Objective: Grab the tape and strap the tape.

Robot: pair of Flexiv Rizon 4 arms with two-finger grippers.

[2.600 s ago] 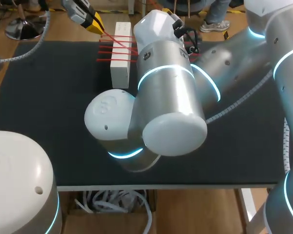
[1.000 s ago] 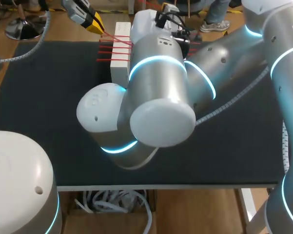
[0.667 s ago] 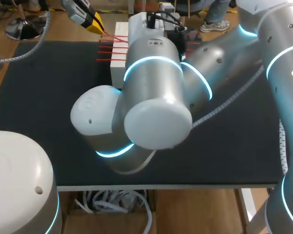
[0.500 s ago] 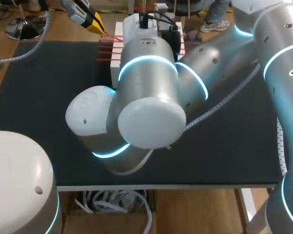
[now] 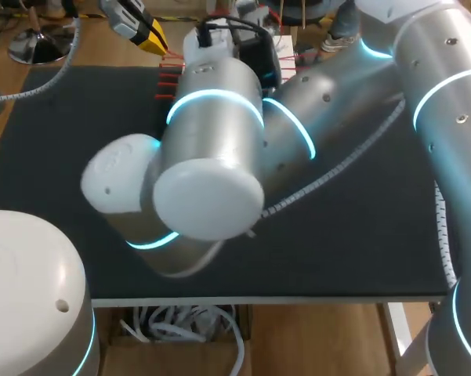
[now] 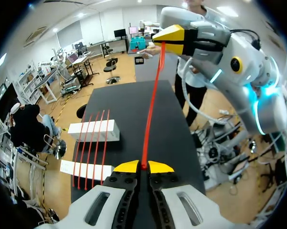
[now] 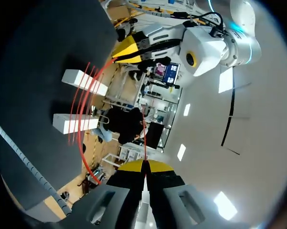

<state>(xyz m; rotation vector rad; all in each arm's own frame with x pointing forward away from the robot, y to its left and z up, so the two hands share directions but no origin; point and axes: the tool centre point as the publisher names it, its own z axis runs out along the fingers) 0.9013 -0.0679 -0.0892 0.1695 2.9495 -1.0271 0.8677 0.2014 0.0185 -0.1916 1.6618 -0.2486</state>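
Observation:
A thin red tape [image 6: 153, 95] runs taut from my left gripper [image 6: 143, 166] up to my right gripper [image 6: 158, 42], and both are shut on it. Several turns of the tape cross two white blocks [image 6: 93, 130] [image 6: 86, 169] lying on the black table. In the right wrist view, my right gripper [image 7: 144, 166] pinches the tape [image 7: 81, 138], which curves past the blocks [image 7: 83, 82] to my left gripper [image 7: 118, 56]. In the head view, my left gripper [image 5: 158, 44] is at the far left edge with red strands [image 5: 166, 78] beside it. My right arm [image 5: 211, 133] hides the blocks and its own gripper.
The black table mat [image 5: 63, 133] lies bare to the left and right of the blocks. My right arm's big elbow hangs over the table's middle. A ribbed white cable [image 5: 353, 160] runs along that arm.
My right arm has swung left and toward the far edge, covering the white block that showed earlier. My left gripper has stayed in place, still on the tape.

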